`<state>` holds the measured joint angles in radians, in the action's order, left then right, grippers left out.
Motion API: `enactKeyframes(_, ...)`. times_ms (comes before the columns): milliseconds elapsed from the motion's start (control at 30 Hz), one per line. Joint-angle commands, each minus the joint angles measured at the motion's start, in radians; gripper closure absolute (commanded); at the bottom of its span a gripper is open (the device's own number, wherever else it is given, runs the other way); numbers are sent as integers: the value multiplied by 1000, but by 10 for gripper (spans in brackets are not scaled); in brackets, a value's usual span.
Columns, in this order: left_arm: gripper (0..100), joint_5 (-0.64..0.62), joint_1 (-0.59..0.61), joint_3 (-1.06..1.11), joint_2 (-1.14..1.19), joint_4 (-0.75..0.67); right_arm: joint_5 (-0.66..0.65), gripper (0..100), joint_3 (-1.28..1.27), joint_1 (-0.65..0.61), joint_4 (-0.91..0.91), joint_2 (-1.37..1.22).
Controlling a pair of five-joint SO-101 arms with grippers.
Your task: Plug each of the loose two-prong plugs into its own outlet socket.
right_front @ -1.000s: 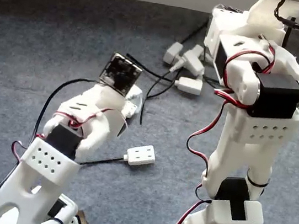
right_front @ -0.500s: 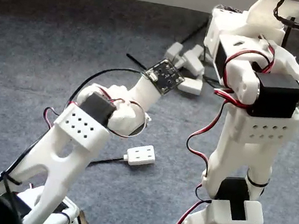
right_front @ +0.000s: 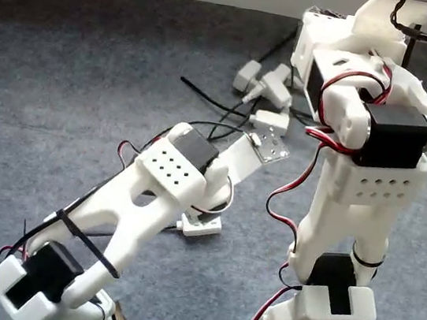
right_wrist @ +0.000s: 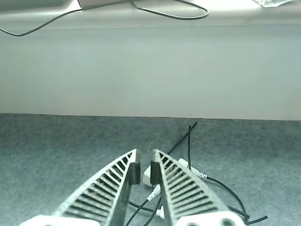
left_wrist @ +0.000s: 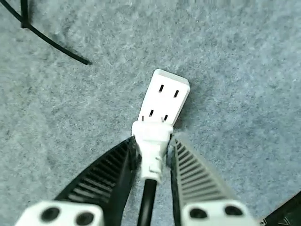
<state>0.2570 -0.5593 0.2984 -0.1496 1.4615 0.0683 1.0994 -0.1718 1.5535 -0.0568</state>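
Left arm at the insertion step. The left gripper (left_wrist: 151, 141) has its fingers (left_wrist: 115, 172) clenched on the body of a white two-prong plug (left_wrist: 150, 153), one on each flat side. The plug's black cord (left_wrist: 145, 207) trails back between them. The plug's face is still above the near end of a white outlet socket (left_wrist: 165, 92), which lies flat on the grey counter (left_wrist: 244, 56). The prongs sit above the nearer pair of slots. They have not entered yet.

To seat the plug well, the push probably has to run straight down into the block's top face, with both prongs square to their slots. The block lies loose on the counter and looks likely to slide away under pressure. A slow, downward push seems wiser than a quick one.

In the high view, the left gripper (right_front: 200, 202) is just beside that outlet socket (right_front: 271, 121). A cluster of further plugs and blocks (right_front: 265, 84) lies near, beyond it. The working outlet block (right_front: 202, 226) is partly hidden under the left arm. A loose black cable (left_wrist: 51, 44) crosses the counter well apart from the working slot. The right gripper (right_wrist: 146, 172) hangs raised, its fingers drawn almost together on nothing. Nothing stands across the line of the push.
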Motion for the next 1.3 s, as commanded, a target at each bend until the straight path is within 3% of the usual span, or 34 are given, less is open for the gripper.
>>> enactKeyframes(0,995,12,-18,-39,38,0,-5,936,2,-16,-24,38)
enactKeyframes(367,995,11,-18,-186,269,-6,-5,936,2,-18,-21,39)
enactKeyframes(667,995,-3,-64,-111,133,-15,-5,936,4,-18,-19,44)
enactKeyframes(900,995,-29,-107,127,-45,-196,-5,936,12,-18,2,44)
enactKeyframes(1067,995,92,-101,156,-88,-206,-5,936,7,-18,2,44)
enactKeyframes(1267,995,140,-97,162,-87,-207,-5,936,7,-18,2,44)
